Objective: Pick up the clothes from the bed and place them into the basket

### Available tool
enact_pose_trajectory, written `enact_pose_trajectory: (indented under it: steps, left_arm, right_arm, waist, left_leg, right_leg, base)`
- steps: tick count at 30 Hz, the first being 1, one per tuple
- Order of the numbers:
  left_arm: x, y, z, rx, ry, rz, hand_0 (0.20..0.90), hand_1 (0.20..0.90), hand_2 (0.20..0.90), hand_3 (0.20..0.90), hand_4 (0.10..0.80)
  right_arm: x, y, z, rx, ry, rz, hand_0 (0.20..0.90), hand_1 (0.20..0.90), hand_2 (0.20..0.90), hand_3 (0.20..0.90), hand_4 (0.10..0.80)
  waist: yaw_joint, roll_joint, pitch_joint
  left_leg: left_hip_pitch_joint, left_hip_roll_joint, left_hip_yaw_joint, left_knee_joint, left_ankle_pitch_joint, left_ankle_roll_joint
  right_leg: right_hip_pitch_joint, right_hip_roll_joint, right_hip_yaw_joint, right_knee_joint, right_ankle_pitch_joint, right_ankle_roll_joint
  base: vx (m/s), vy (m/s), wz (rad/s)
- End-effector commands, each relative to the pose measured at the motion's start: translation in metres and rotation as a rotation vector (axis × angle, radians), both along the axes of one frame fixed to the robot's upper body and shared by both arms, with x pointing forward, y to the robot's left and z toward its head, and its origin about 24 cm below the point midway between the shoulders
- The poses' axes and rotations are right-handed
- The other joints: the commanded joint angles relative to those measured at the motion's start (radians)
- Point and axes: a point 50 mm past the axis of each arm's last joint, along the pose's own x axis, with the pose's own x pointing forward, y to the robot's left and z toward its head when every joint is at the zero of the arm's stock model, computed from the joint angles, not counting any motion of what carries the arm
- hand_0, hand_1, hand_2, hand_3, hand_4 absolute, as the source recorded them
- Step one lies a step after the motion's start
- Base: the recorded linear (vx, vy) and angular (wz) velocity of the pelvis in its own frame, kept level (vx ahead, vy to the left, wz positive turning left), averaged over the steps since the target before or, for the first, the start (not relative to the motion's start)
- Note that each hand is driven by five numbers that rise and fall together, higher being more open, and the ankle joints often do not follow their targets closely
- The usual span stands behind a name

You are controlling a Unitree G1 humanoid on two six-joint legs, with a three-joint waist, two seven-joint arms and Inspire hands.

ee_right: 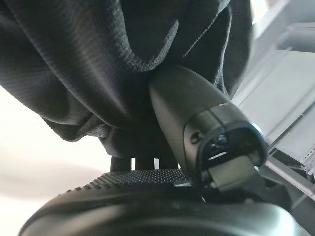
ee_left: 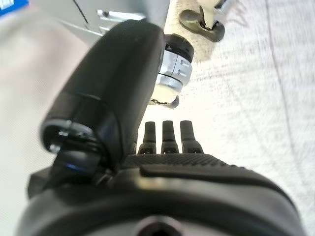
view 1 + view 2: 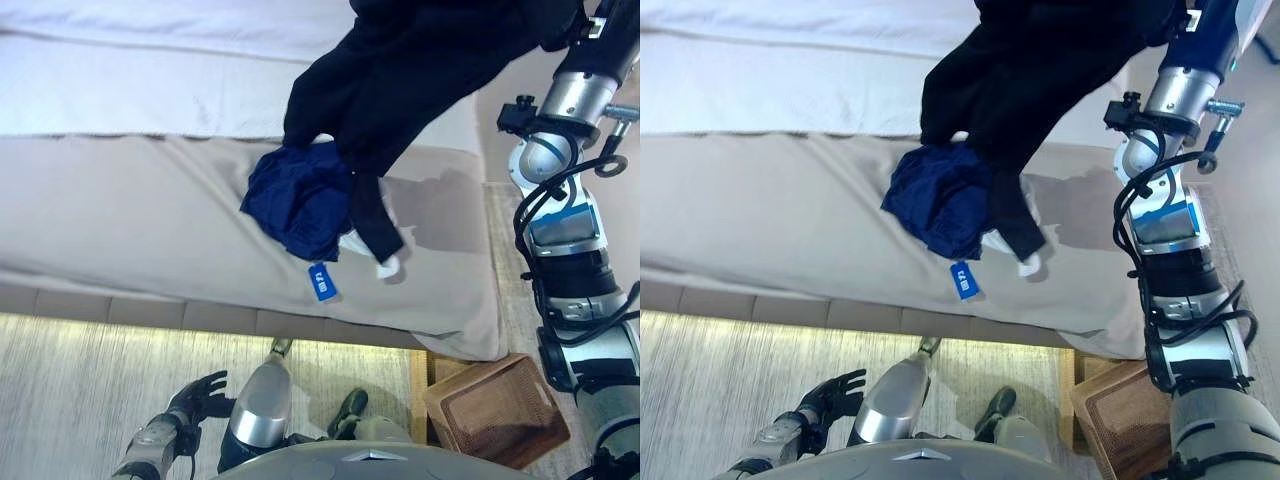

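Note:
A black garment (image 3: 400, 80) hangs in the air above the bed's right part, its lower end trailing down to the cover. My right hand (image 1: 147, 196) is shut on it, thumb (image 1: 197, 113) pressed into the bunched cloth; in the eye views the cloth hides the hand. Beneath it, a crumpled navy garment (image 3: 300, 200) with a blue tag (image 3: 322, 282) lies on the beige bed cover (image 3: 120, 220), and a bit of white cloth (image 3: 385, 265) pokes out beside it. A brown wicker basket (image 3: 497, 410) stands on the floor past the bed's right corner. My left hand (image 3: 200, 393) hangs at about the height of the bed's top, fingers (image 2: 167, 137) straight.
The bed's front edge runs across the view, with a white sheet (image 3: 150, 90) at the back. Pale wood-grain floor (image 3: 80, 390) lies in front of the bed. The basket sits close to the bed's corner.

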Motion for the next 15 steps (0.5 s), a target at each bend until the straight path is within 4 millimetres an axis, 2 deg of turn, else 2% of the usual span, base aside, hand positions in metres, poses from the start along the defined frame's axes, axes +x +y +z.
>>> enact_pose_trajectory:
  steps: [1, 5, 9, 13, 15]
  left_arm:
    - [-0.026, -0.017, -0.014, -0.029, 0.139, -0.068, 0.9, 0.9, 0.9, 0.9, 0.8]
    - [-0.019, -0.019, -0.012, -0.043, 0.146, -0.088, 0.9, 0.9, 0.9, 0.9, 0.8]
    - [-0.01, -0.024, -0.012, -0.053, 0.148, -0.128, 0.9, 0.9, 0.9, 0.9, 0.8]
    - [0.001, -0.031, -0.009, -0.068, 0.125, -0.178, 0.9, 0.9, 0.9, 0.9, 0.8]
    - [0.015, -0.037, -0.006, -0.073, 0.089, -0.201, 0.9, 0.9, 0.9, 0.9, 0.8]
  right_arm:
    - [-0.033, -0.038, 0.04, -0.085, -0.208, -0.213, 0.3, 0.3, 0.3, 0.2, 0.1]
    - [-0.049, -0.062, 0.039, -0.05, -0.266, -0.331, 0.3, 0.3, 0.3, 0.2, 0.1]
    - [-0.061, -0.074, 0.035, -0.045, -0.339, -0.422, 0.3, 0.3, 0.3, 0.2, 0.1]
    - [-0.06, -0.081, 0.025, -0.071, -0.264, -0.423, 0.3, 0.3, 0.3, 0.2, 0.1]
    - [-0.056, -0.081, 0.021, -0.082, -0.22, -0.401, 0.3, 0.3, 0.3, 0.2, 0.1]
  waist:
    - [-0.067, 0.06, -0.192]
    - [-0.12, 0.073, -0.206]
    - [-0.162, 0.083, -0.206]
    - [-0.194, 0.095, -0.193]
    - [-0.213, 0.107, -0.167]
  left_leg:
    - [0.121, -0.001, 0.05, -0.094, -0.126, 0.058]
    - [0.145, 0.008, 0.104, -0.094, -0.143, 0.06]
    - [0.166, 0.012, 0.135, -0.094, -0.156, 0.059]
    - [0.159, 0.02, 0.156, -0.09, -0.148, 0.055]
    - [0.137, 0.026, 0.163, -0.085, -0.138, 0.051]
  right_leg:
    - [-0.022, 0.079, 0.022, 0.058, -0.062, -0.032]
    - [-0.021, 0.088, 0.067, 0.043, -0.063, -0.038]
    - [-0.02, 0.097, 0.103, 0.039, -0.065, -0.04]
    - [-0.038, 0.106, 0.133, 0.037, -0.055, -0.046]
    - [-0.069, 0.11, 0.144, 0.049, -0.053, -0.051]
  base:
    - [0.016, -0.07, -0.42]
    - [0.009, -0.098, -0.46]
    - [0.015, -0.124, -0.45]
    - [-0.04, -0.178, -0.36]
    - [-0.219, -0.18, -0.34]
